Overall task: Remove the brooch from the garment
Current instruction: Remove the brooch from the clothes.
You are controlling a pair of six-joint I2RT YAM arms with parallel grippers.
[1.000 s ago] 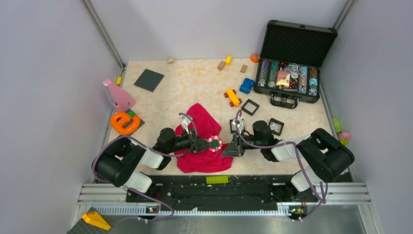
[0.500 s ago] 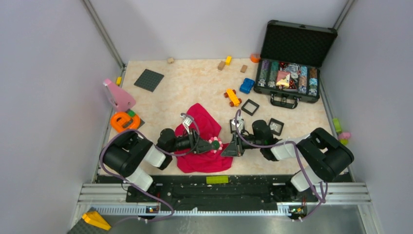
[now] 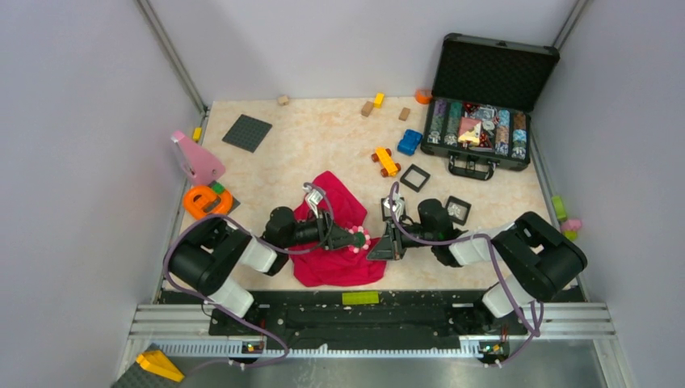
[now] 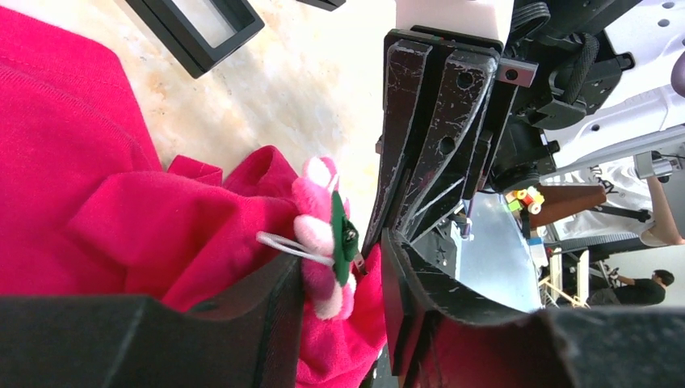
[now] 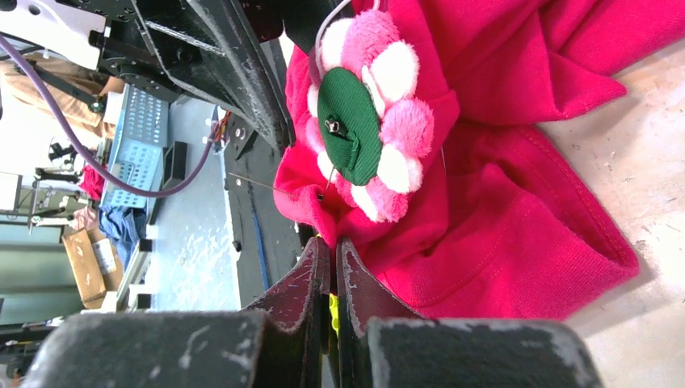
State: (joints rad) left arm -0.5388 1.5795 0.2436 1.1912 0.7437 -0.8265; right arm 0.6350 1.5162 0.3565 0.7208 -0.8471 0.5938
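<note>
The left gripper [image 4: 341,257] stands partly open, one finger either side of the brooch [image 5: 359,121], which sits on a bunched fold of the red garment [image 3: 339,206]. The right gripper [image 5: 329,242] is closed, its tips against the garment just beside the brooch

Stretched out low and level toward each other from the two sides, with the left gripper [image 4: 339,257] parted at the jaws and the right gripper [image 5: 329,246] closed tight, nearly tip to tip.
</note>
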